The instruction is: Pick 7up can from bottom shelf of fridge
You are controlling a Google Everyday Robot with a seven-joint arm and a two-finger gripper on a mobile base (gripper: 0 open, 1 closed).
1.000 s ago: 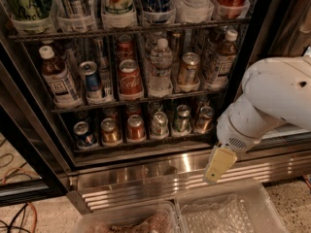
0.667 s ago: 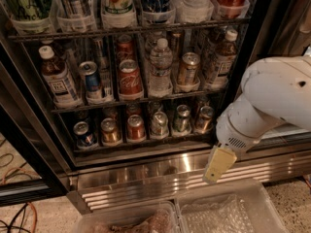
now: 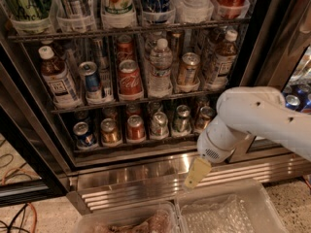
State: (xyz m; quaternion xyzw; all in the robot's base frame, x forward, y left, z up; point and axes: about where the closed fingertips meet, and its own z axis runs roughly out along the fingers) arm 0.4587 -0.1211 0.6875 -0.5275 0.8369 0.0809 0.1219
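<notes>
The fridge (image 3: 146, 171) stands open in front of me, with a black frame and a ribbed steel base. Its bottom shelf (image 3: 141, 143) holds a row of short cans. The 7up can (image 3: 159, 124), pale silvery with a faint red mark, is fourth from the left, between a red can (image 3: 135, 128) and a darker green can (image 3: 181, 119). My gripper (image 3: 197, 173) hangs on the white arm (image 3: 257, 118) at the right. It is below and to the right of the 7up can, in front of the steel base, and touches no can.
The rack above holds bottles and taller cans (image 3: 129, 76). Two clear plastic bins (image 3: 228, 212) sit at the lower edge. The black door frame (image 3: 29, 144) runs down the left, with cables (image 3: 19, 217) on the floor. Blue cans (image 3: 294, 101) show at the right.
My arm and gripper have moved left and slightly down, closer to the bottom shelf. The cans have not moved.
</notes>
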